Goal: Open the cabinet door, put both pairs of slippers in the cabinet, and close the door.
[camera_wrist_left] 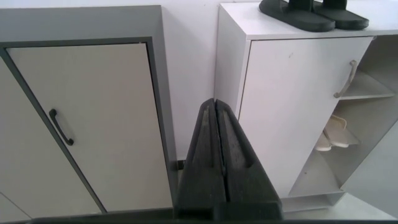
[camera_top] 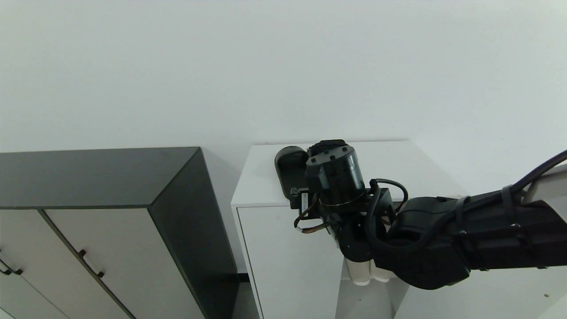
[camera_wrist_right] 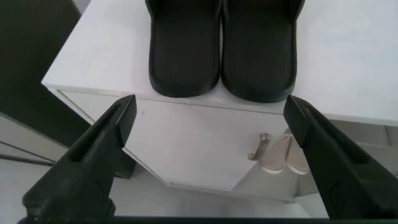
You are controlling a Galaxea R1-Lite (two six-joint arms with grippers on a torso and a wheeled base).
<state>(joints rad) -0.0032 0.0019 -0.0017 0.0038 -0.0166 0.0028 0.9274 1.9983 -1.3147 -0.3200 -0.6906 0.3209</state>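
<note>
The right fingers, two matte black wedges with blunt tips, stand spread wide and released, holding nothing. Just ahead of their tips, centred on the gap between them, the black slippers lie side by side and touching on the flat top of the white cabinet. Their rounded near ends look rubbery and finely ribbed and reach the cabinet's front edge, while their far ends are cut off. Lower on the cabinet's front, a slim metal handle sits on a smooth white door panel. Beside it a pair of cream slippers peeks out of the open inside, partly covered by one finger. The left fingers, ridged and tapering, are clenched flat together on nothing, with only a thin seam between them. Beyond their tips stands a narrow strip of wall, with the white cabinet's open shelves to one side and a dark grey cabinet with pale doors and a black bar handle to the other. From the head view the right wrist hides most of the black slippers, leaving one rounded end in sight.
</note>
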